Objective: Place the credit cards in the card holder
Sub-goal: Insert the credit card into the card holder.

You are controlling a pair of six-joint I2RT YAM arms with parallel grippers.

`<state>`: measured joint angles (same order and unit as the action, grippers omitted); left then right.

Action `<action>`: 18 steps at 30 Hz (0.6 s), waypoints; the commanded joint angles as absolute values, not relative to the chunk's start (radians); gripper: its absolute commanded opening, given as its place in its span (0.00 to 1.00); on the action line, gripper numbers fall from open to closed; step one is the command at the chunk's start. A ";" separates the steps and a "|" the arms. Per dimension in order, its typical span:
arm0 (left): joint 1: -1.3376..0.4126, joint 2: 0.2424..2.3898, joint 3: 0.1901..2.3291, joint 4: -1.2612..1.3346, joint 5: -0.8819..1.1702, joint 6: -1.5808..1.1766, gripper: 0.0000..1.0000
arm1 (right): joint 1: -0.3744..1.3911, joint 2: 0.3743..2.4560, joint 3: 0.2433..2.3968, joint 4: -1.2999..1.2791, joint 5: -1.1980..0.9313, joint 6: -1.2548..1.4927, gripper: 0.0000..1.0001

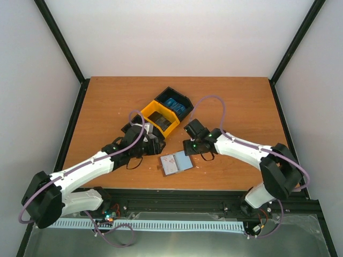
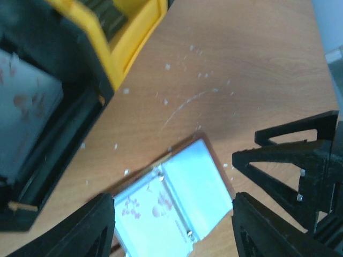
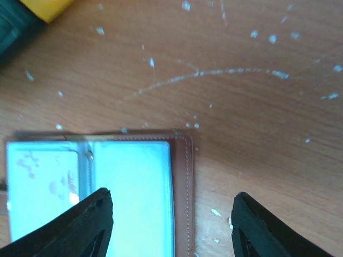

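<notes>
The brown card holder (image 1: 176, 163) lies open on the table, pale blue pockets up. A whitish card with pink marks (image 2: 140, 210) sits in its left pocket. My left gripper (image 1: 154, 145) is open and empty, hovering over the holder (image 2: 193, 184) in the left wrist view, its fingertips (image 2: 92, 227) astride it. My right gripper (image 1: 192, 153) is open and empty above the holder's right brown edge (image 3: 183, 187). Blue cards (image 1: 176, 105) and dark cards (image 1: 159, 120) lie in the tray. Another whitish card (image 2: 24, 120) lies in a black compartment.
The black-and-yellow three-compartment tray (image 1: 172, 124) stands just behind the holder, close to both grippers; its yellow corner (image 3: 45, 6) shows in the right wrist view. My right gripper's fingers (image 2: 300, 160) show at the right of the left wrist view. White flecks dot the wooden table (image 1: 236, 101).
</notes>
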<state>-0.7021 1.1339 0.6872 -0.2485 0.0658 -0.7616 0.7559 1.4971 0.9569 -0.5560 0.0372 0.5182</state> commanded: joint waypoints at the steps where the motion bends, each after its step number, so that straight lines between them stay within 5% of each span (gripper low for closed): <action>1: -0.695 1.131 0.605 -0.170 0.158 -0.833 0.60 | 0.769 1.559 0.964 -0.589 0.037 0.480 0.59; 9: -0.688 1.120 0.650 -0.194 0.076 -0.888 0.62 | 0.769 1.610 0.927 -0.613 0.017 0.477 0.51; 18: -0.527 1.325 1.022 -0.341 0.107 -0.654 0.64 | 0.751 1.521 0.879 -0.670 0.201 0.549 0.45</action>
<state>-0.5800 1.2133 0.8471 -0.2848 0.0822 -0.8009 0.7631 1.5764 0.8841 -0.6479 0.1017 0.5064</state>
